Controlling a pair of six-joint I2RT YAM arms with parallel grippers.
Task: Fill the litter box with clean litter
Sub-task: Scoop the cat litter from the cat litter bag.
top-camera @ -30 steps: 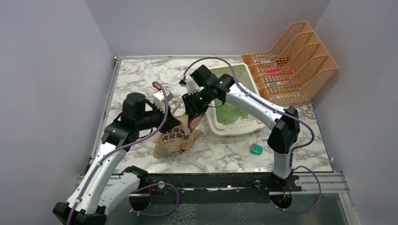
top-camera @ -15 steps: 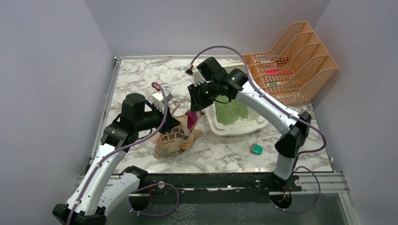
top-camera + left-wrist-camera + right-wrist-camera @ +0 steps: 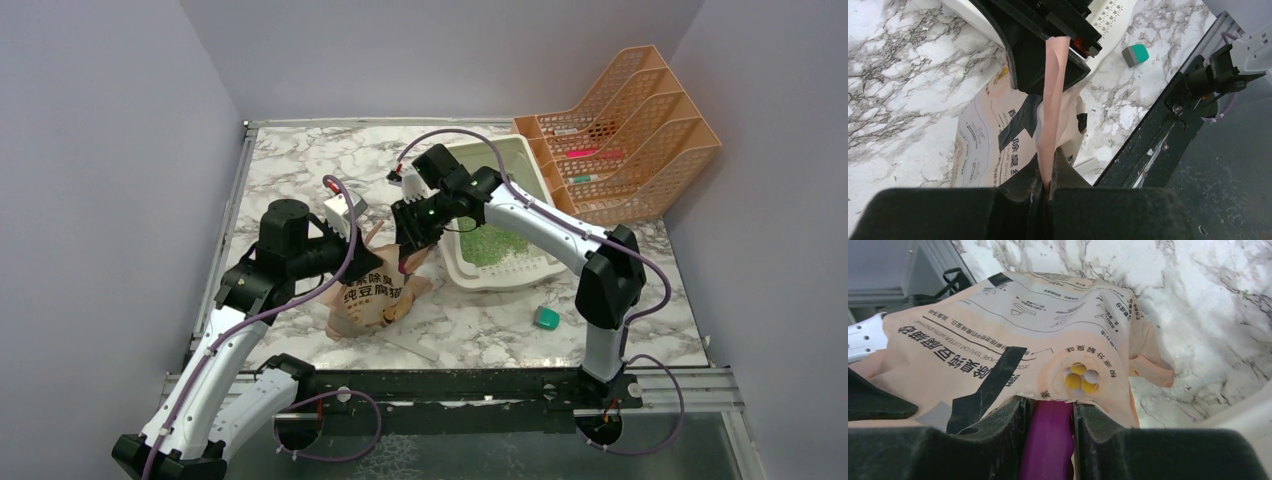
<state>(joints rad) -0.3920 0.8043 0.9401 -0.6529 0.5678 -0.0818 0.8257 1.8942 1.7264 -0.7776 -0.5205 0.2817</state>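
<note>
**Scoop returned to the bag mouth; box only partly filled.**
Top view: the right gripper (image 3: pixel 409 252), which half a second ago stood lifted toward the litter box (image 3: pixel 505 279), is down again at the tan bag (image 3: pixel 372 296), closed on the magenta scoop (image 3: pixel 404 266). The left gripper (image 3: pixel 357 238) has not shifted. The clean litter (image 3: pixel 486 244) covers only the near part of the box floor. Left wrist view: jaws pinched tight on the bag's upright top edge, holding the mouth up. Right wrist view: scoop handle clamped between the fingers, bag just below, bowl hidden. Judgement: another scooping pass is beginning, and filling remains well short.
</note>
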